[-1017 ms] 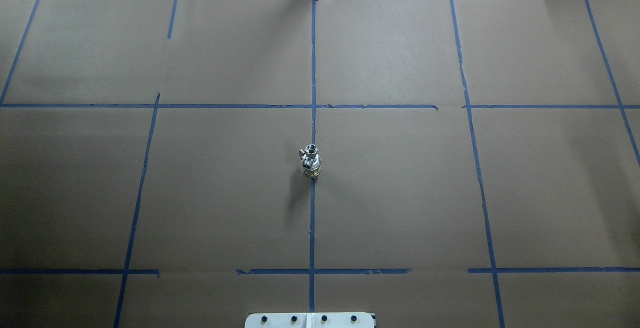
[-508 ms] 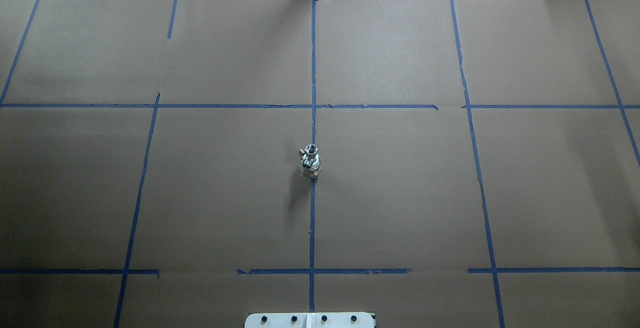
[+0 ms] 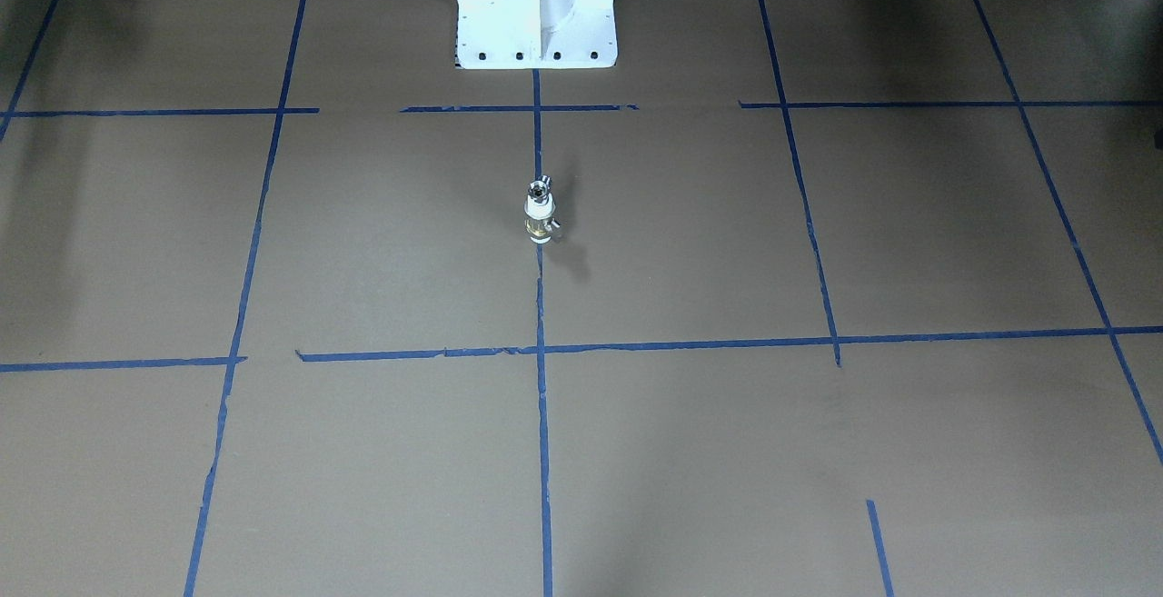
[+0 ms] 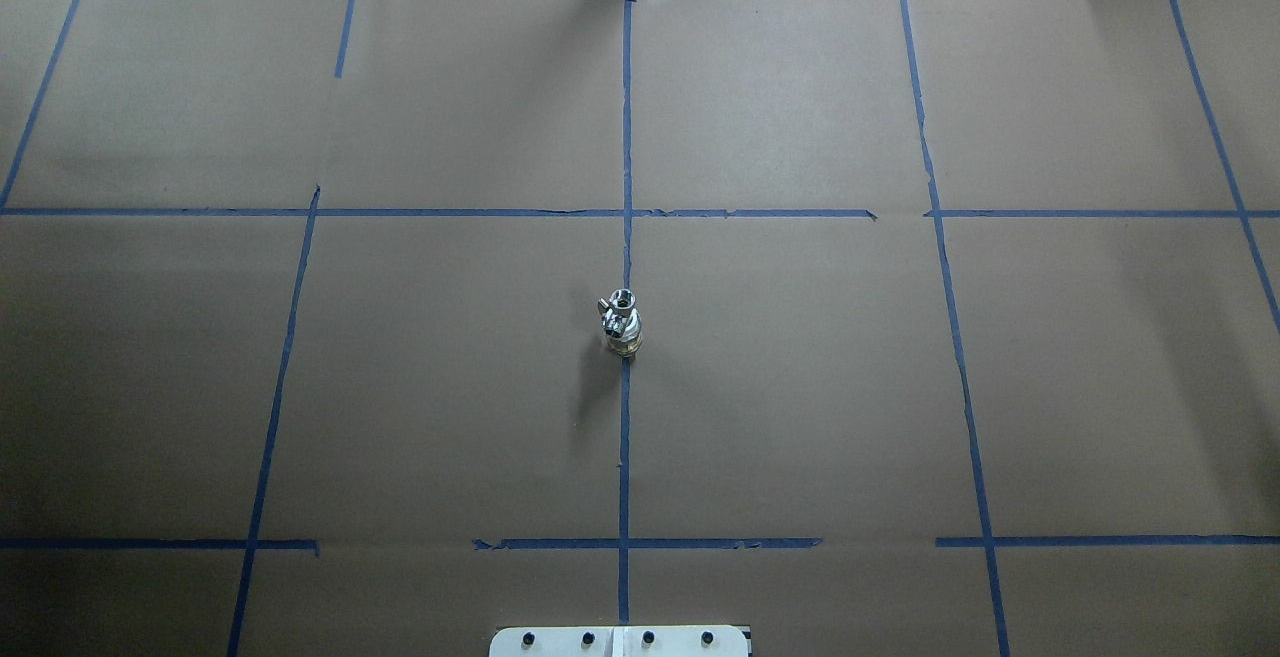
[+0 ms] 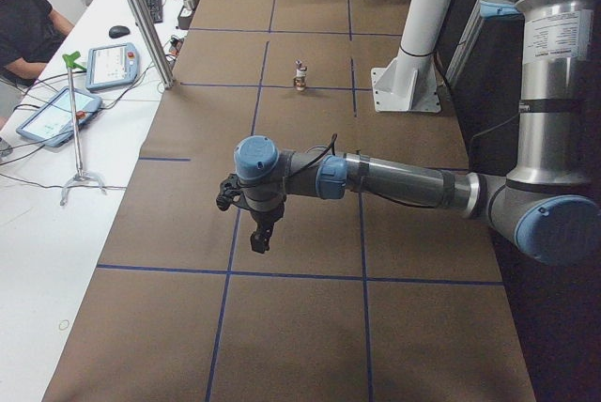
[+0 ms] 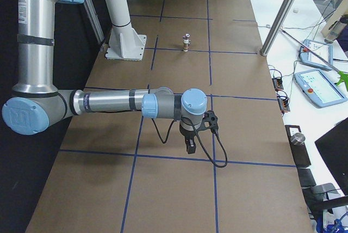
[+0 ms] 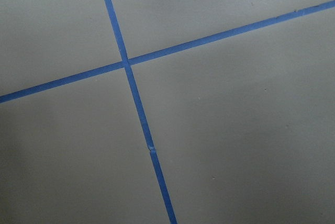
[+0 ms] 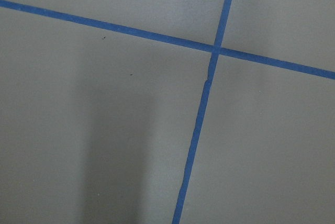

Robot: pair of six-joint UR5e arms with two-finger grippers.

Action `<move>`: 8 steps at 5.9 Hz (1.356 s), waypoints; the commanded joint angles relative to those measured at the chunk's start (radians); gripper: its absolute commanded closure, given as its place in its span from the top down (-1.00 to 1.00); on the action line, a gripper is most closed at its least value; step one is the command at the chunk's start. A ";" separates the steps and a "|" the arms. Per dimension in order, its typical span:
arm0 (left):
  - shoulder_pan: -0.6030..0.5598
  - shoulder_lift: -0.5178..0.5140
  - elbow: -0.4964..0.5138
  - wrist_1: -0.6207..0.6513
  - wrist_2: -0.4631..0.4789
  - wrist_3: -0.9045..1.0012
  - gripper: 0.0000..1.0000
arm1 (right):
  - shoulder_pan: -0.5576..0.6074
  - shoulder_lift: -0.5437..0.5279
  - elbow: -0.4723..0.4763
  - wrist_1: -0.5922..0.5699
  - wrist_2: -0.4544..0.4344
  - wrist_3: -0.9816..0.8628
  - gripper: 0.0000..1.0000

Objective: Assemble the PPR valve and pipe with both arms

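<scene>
Left gripper (image 5: 260, 242) and right gripper (image 6: 190, 148) hang over the brown paper (image 5: 300, 327) at opposite table ends, well apart from the parts; jaw opening cannot be determined, and neither holds a task part. The PPR valve (image 3: 539, 223) stands upright on the centre tape line (image 3: 541, 306), with the pipe (image 3: 541, 186) seated on top. Risk: this narrow stack may topple if an arm brushes it, and an incompletely seated joint may separate.
</scene>
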 commanded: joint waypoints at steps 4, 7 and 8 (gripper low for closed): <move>-0.039 0.097 -0.010 -0.013 0.000 -0.159 1.00 | 0.009 0.003 -0.015 -0.001 0.014 0.012 1.00; -0.035 0.087 -0.039 -0.010 0.006 -0.159 1.00 | 0.009 -0.001 -0.015 0.010 0.009 0.014 1.00; -0.035 0.087 -0.039 -0.010 0.000 -0.159 1.00 | 0.009 -0.016 -0.015 0.008 0.012 0.012 1.00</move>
